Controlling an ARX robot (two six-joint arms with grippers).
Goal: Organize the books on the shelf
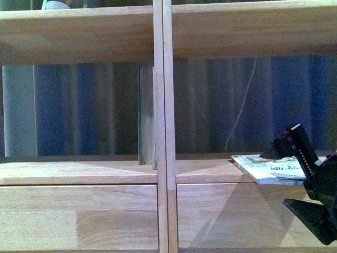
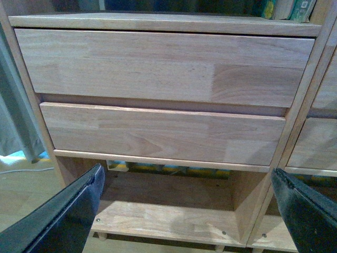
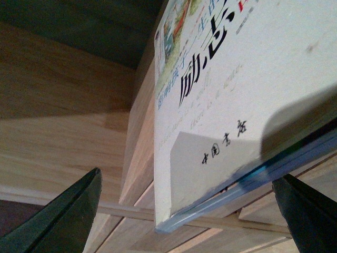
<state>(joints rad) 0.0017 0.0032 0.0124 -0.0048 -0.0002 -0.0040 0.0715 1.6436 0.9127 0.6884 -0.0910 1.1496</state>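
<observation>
The whitish paperback [image 1: 266,167] lies flat on the right compartment's floor, jutting over the front edge of the light wood shelf [image 1: 163,105]. In the right wrist view its cover [image 3: 237,95] shows black characters, and a blue-edged book [image 3: 247,182] lies under it. My right gripper [image 1: 288,174] is open, one finger above and one below the jutting end, and nothing is clamped [image 3: 187,216]. A slim book with a teal edge [image 1: 145,113] stands upright against the divider in the left compartment. My left gripper [image 2: 189,211] hangs open, facing the lower drawer fronts [image 2: 158,68].
An upper board [image 1: 79,31] roofs both compartments, with drawer fronts [image 1: 79,216] below them. A thin white cord [image 1: 239,110] hangs behind the right compartment. Several book spines [image 2: 295,8] show above the drawers. A low open bay [image 2: 168,211] sits under them.
</observation>
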